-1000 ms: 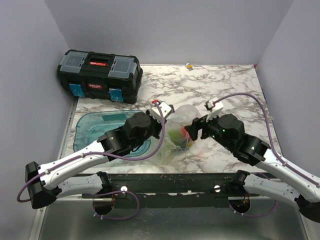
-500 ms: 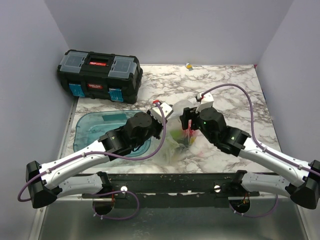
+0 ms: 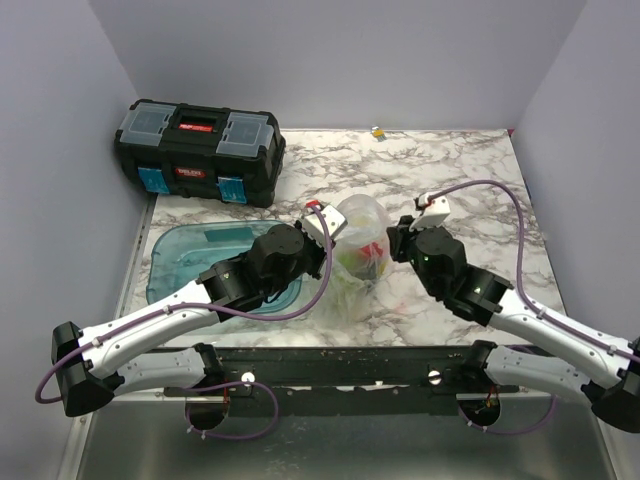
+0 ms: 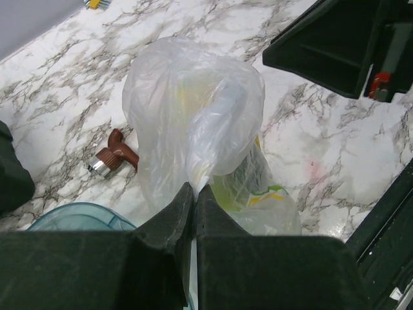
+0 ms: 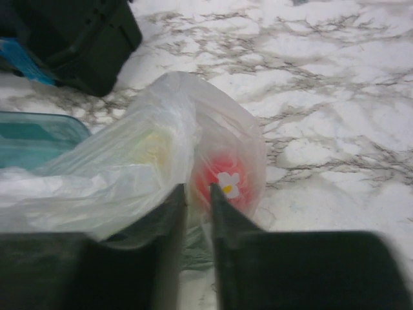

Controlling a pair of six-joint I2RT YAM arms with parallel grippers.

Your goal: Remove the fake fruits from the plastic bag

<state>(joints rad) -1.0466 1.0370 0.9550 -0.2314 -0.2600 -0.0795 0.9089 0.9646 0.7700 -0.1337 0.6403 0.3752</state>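
Observation:
The plastic bag stands puffed up at mid-table between both arms, and it fills the left wrist view. My left gripper is shut on a fold of its film at the bag's left side. My right gripper is at the bag's right side, jaws nearly together with nothing between them. A red fake fruit with a small flower sticker shows through the film just beyond the right fingertips. Yellow-green fruit shows dimly lower in the bag.
A blue translucent tray lies left of the bag, under the left arm. A black toolbox stands at the back left. A small brown item with a metal cap lies beside the bag. A tiny yellow object sits at the far edge.
My right gripper moved in over the bag, then drew back to its right side and closed from wide open, clear of the film. The bag now stands taller and fuller. The left gripper stayed shut.

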